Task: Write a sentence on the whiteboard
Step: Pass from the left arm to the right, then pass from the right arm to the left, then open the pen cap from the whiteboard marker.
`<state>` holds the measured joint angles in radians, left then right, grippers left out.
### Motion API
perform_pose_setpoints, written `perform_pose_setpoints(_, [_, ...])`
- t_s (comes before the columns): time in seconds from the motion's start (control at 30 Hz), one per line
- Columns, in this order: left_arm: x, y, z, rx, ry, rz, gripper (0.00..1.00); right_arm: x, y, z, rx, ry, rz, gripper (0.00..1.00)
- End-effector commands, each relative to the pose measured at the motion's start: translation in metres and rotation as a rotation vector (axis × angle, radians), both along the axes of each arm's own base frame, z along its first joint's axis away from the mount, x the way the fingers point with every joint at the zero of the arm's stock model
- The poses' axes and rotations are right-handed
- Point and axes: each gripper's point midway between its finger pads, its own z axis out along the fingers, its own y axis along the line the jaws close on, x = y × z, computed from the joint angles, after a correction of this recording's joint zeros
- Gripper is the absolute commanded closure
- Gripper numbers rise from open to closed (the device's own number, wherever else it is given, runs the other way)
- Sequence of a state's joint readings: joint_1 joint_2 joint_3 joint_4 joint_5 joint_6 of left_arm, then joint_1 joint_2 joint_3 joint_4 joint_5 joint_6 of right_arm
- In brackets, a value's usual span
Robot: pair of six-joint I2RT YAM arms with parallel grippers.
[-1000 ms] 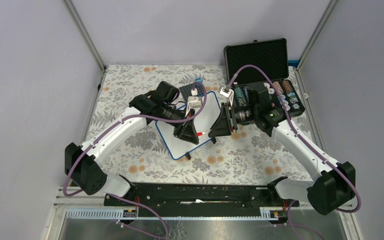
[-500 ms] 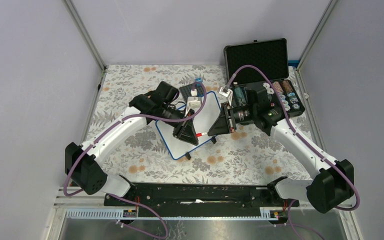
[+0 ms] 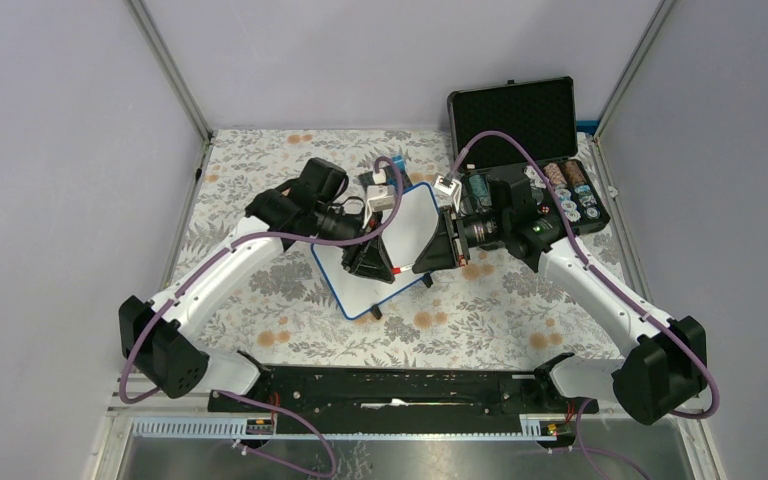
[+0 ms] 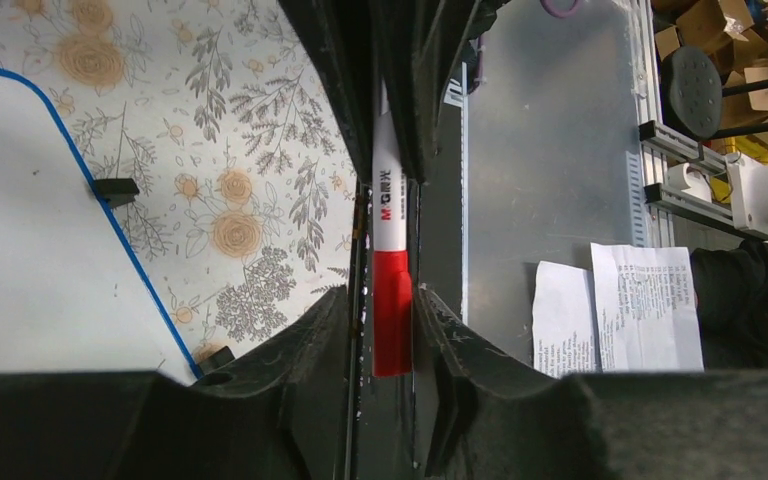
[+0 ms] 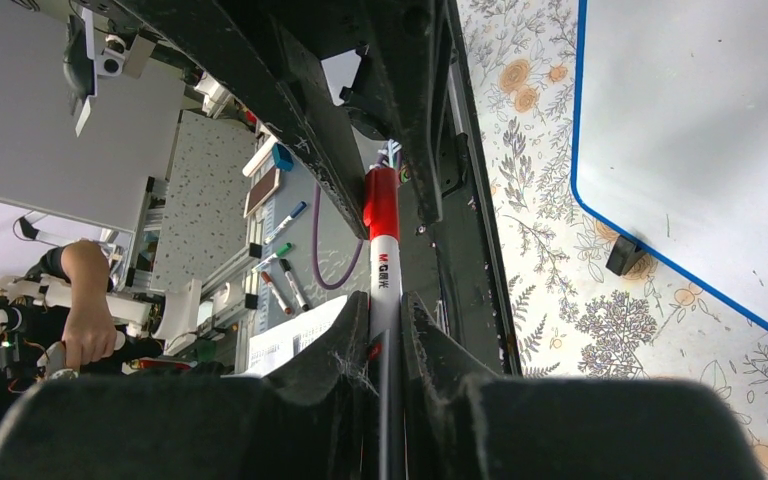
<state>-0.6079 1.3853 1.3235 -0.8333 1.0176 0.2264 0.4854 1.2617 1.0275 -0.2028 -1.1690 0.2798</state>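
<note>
Left fingers loosened round marker, right fingers clamped; whiteboard long axis near-left/far-right.

- Whiteboard: small, white, thin blue rim, rounded corners, black feet; lies flat and askew beneath both pincers.
- Marker: white barrel, red cap on, level between left gripper and right gripper.

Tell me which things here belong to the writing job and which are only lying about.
For the job: whiteboard, red-capped marker, right claw gripping the marker, left claw around its cap.
Lying about: black case, chips inside it, floral cloth.
</note>
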Motion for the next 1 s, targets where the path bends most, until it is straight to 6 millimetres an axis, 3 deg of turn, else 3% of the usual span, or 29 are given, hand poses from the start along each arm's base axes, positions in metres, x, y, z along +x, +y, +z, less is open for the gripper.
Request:
perform_pose_setpoints(0.0, [0.002,-0.005,0.024,-0.086,-0.063,-0.024,0.71,-0.002,0.003,0.011,0.030,-0.030,0.023,1.00])
perform_pose_setpoints(0.2, [0.001,-0.009,0.021,-0.091,-0.042,-0.044,0.77,-0.003,0.003,0.015,0.036,-0.033,0.027,1.00])
perform_pose_setpoints(0.27, [0.000,-0.009,0.020,-0.091,-0.037,-0.050,0.86,-0.003,0.003,0.015,0.035,-0.029,0.027,1.00])
perform_pose_setpoints(0.3, [-0.001,-0.009,0.020,-0.093,-0.037,-0.052,0.93,-0.003,0.003,0.015,0.036,-0.027,0.027,0.97])
perform_pose_setpoints(0.33, [-0.001,-0.009,0.020,-0.092,-0.036,-0.053,0.99,-0.003,0.003,0.015,0.037,-0.027,0.030,0.85])
perform_pose_setpoints(0.37, [-0.002,-0.009,0.019,-0.091,-0.033,-0.055,1.00,-0.003,0.003,0.015,0.035,-0.021,0.030,0.70])
perform_pose_setpoints(0.4, [-0.004,-0.008,0.018,-0.092,-0.033,-0.063,1.00,-0.003,0.003,0.016,0.036,-0.023,0.028,0.61])
perform_pose_setpoints(0.47, [-0.007,-0.007,0.016,-0.087,-0.026,-0.070,1.00,-0.001,0.004,0.016,0.034,-0.027,0.024,0.54])
perform_pose_setpoints(0.97, [0.001,-0.009,0.004,-0.025,0.012,-0.030,1.00,-0.001,0.004,0.017,0.037,-0.029,0.028,0.58])
